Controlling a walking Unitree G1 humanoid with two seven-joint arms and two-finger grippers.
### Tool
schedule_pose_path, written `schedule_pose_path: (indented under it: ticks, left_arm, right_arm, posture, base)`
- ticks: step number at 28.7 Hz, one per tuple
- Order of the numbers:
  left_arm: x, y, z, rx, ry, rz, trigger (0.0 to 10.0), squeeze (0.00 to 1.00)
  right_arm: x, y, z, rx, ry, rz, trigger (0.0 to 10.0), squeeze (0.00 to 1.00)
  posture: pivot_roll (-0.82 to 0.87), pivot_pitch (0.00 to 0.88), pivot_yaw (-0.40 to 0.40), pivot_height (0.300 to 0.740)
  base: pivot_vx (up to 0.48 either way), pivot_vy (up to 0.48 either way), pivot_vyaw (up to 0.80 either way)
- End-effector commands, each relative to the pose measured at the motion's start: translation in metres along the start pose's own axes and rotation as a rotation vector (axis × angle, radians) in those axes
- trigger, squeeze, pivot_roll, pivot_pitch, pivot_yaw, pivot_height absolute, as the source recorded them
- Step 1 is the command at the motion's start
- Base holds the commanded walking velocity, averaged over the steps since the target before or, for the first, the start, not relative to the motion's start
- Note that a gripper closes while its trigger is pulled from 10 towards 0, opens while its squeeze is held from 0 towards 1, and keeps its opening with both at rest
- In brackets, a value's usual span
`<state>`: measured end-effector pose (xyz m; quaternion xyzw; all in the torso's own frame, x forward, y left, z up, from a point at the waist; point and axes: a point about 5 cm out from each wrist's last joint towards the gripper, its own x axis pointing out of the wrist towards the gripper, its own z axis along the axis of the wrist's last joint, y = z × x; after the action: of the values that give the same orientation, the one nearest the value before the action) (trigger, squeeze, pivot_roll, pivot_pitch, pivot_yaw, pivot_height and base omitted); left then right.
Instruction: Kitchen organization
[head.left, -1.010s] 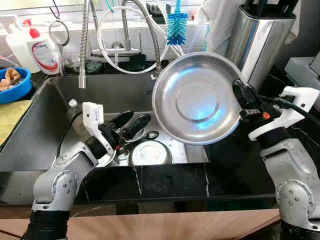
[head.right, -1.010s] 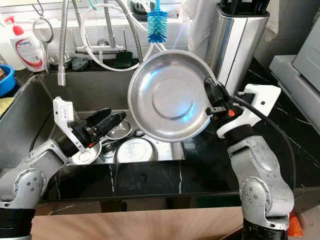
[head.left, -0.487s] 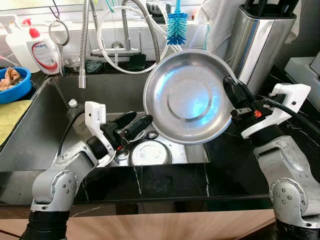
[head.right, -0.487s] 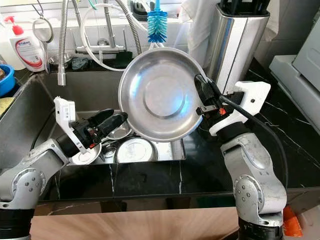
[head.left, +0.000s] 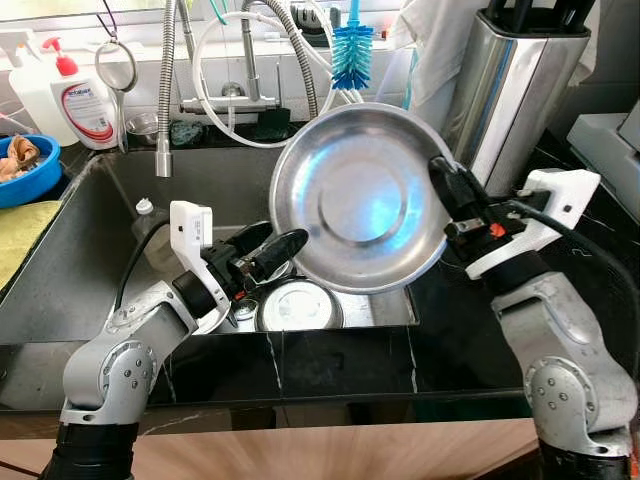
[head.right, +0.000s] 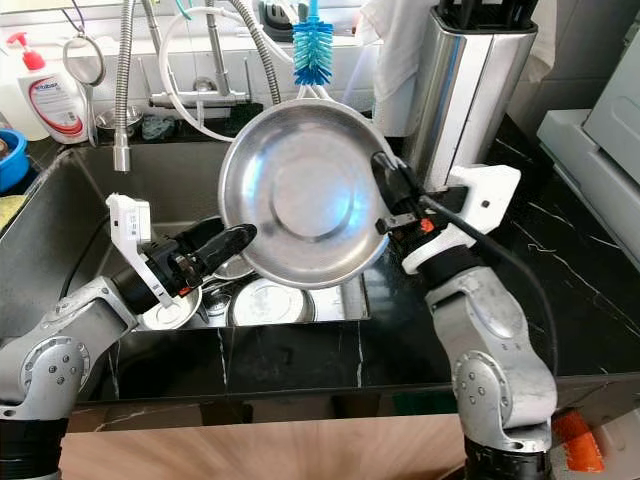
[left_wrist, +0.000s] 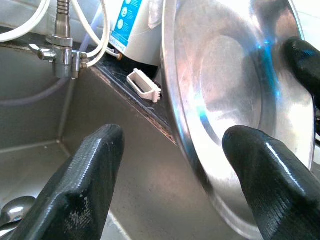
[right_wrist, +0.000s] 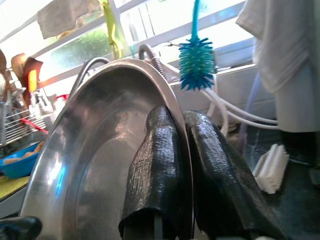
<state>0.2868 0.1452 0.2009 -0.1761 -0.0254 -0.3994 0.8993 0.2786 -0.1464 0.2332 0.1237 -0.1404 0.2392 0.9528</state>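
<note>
A round steel plate (head.left: 355, 205) is held upright over the sink, its hollow side facing me. My right gripper (head.left: 450, 190) is shut on its right rim; in the right wrist view the two black fingers (right_wrist: 155, 150) pinch that rim. My left gripper (head.left: 272, 250) is open just at the plate's lower left edge. In the left wrist view the plate (left_wrist: 225, 95) rim stands in the gap between the spread fingers (left_wrist: 85, 170), not clamped.
The sink (head.left: 80, 260) holds a steel dish (head.left: 298, 305) and smaller pieces under the plate. A hanging tap hose (head.left: 165, 90), blue brush (head.left: 352, 50) and soap bottle (head.left: 85, 100) line the back. A steel knife block (head.left: 520, 80) stands right, a blue bowl (head.left: 25, 165) left.
My right gripper has carried the plate to the left, over the sink, until its lower left edge reached the left gripper. The left arm has barely moved.
</note>
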Motion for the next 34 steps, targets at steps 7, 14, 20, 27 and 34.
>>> schedule_pose_path:
  ticks: [7,14,20,27,34]
  left_arm:
    - [0.0005,0.0029,0.0055,0.039,-0.010,0.037,3.3,0.00]
    - [0.0000,0.0070,0.0068,0.047,-0.019,0.059,0.0,0.00]
    - [-0.0001,0.0065,0.0065,0.051,-0.020,0.062,0.0,0.00]
    - [0.0003,0.0081,0.0073,0.055,-0.029,0.076,0.0,0.00]
    - [0.0004,0.0067,0.0065,0.050,-0.034,0.074,0.0,0.00]
  right_arm:
    - [-0.0001,0.0057,0.0014,0.005,-0.016,0.026,10.0,0.00]
    - [-0.0002,0.0073,0.0002,-0.002,-0.010,0.028,10.0,0.00]
    - [-0.0001,0.0077,0.0002,-0.005,-0.009,0.031,10.0,0.00]
    - [0.0005,0.0024,0.0003,-0.026,-0.004,-0.010,10.0,0.00]
    - [0.0003,0.0006,0.0006,-0.033,-0.004,-0.022,10.0,0.00]
  posture:
    - [0.02,0.041,0.025,0.740]
    - [0.02,0.033,0.025,0.740]
    - [0.02,0.039,0.024,0.740]
    - [0.02,0.046,0.022,0.740]
    - [0.02,0.049,0.020,0.740]
  base:
    - [0.000,0.000,0.00]
    - [0.000,0.000,0.00]
    - [0.000,0.000,0.00]
    - [0.000,0.000,0.00]
    - [0.000,0.000,0.00]
